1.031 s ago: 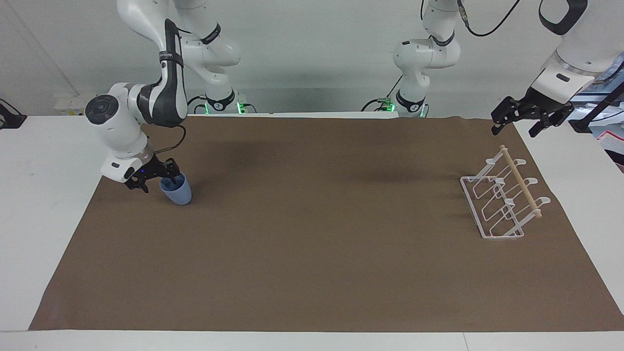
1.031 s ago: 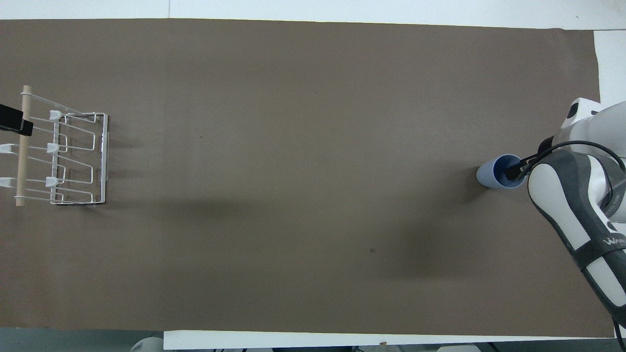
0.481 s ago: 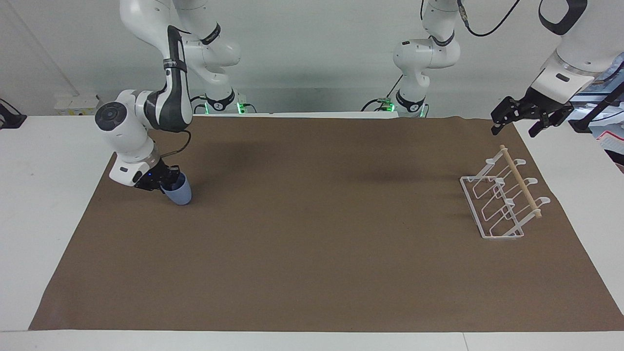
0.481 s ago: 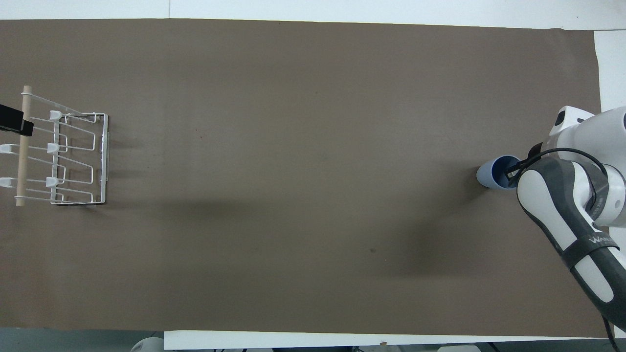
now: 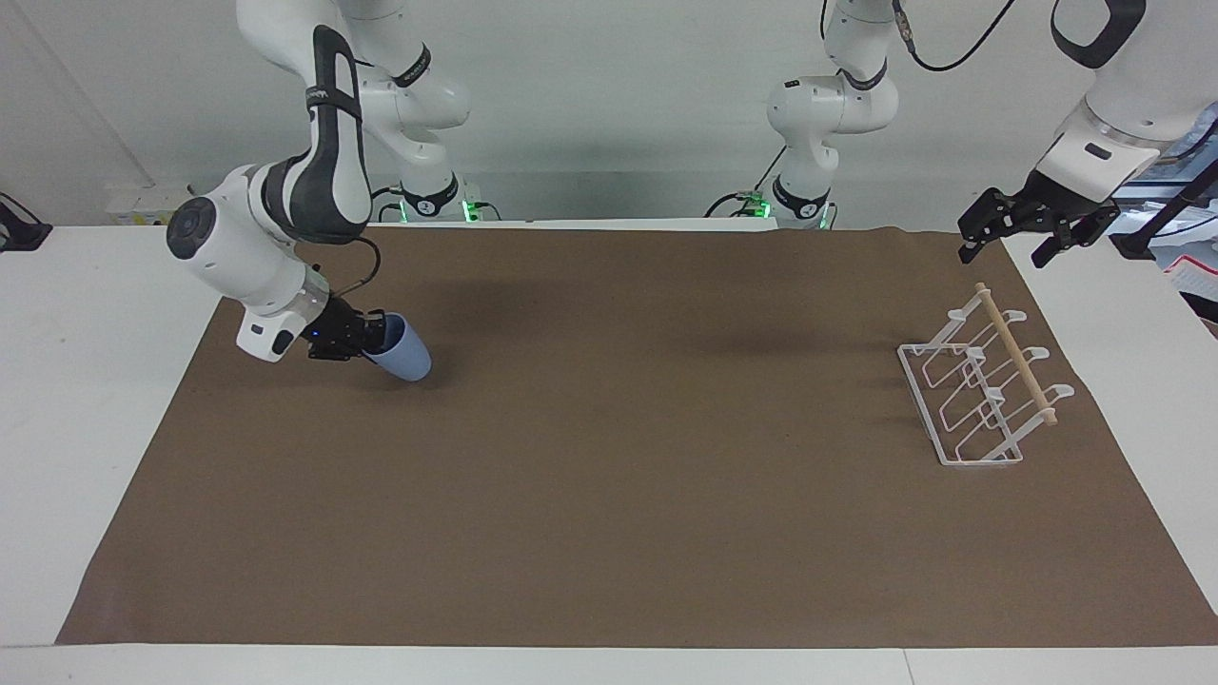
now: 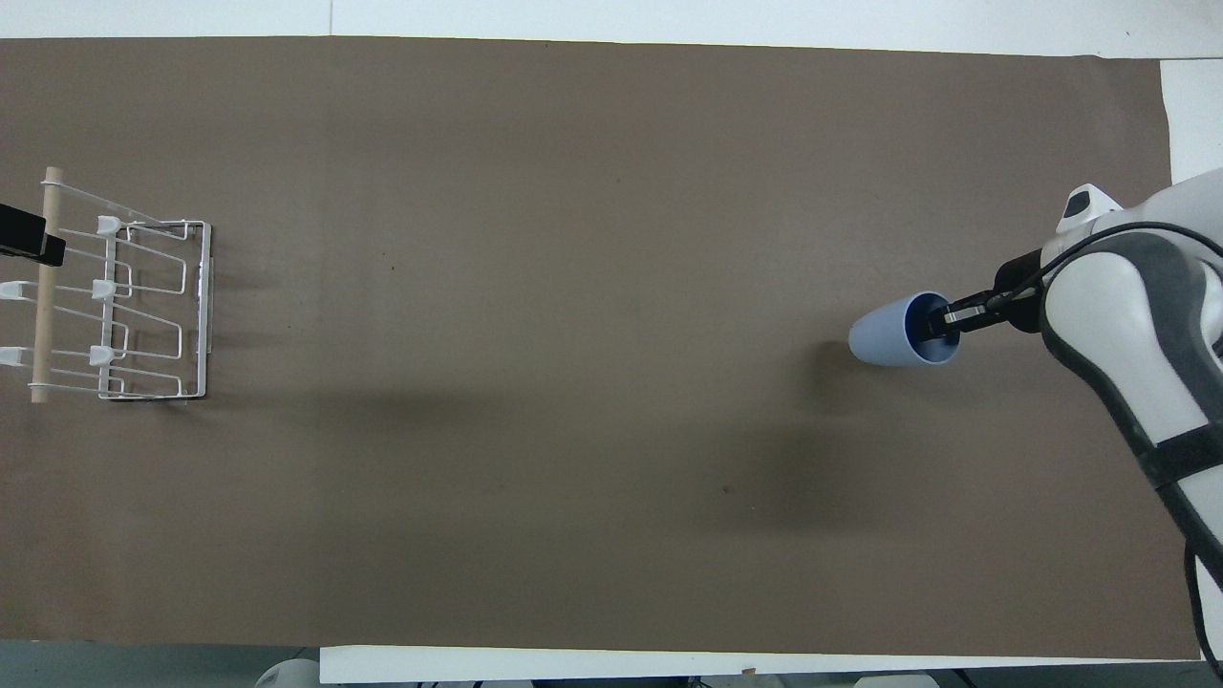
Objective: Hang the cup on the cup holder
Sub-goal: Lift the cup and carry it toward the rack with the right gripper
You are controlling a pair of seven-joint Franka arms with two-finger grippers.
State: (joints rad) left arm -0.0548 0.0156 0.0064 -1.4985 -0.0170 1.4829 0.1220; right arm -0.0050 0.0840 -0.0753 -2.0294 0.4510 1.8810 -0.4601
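Cup (image 5: pixel 403 351) tilted in right gripper (image 5: pixel 373 335)

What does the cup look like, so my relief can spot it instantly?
At the right arm's end of the brown mat, look at the right gripper, jaws shut on a rim. That small light-blue tapered plastic cup is tipped sideways, the only blue thing there.

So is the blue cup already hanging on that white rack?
No, the cup is gripped by the right gripper at the other end from the cup holder.
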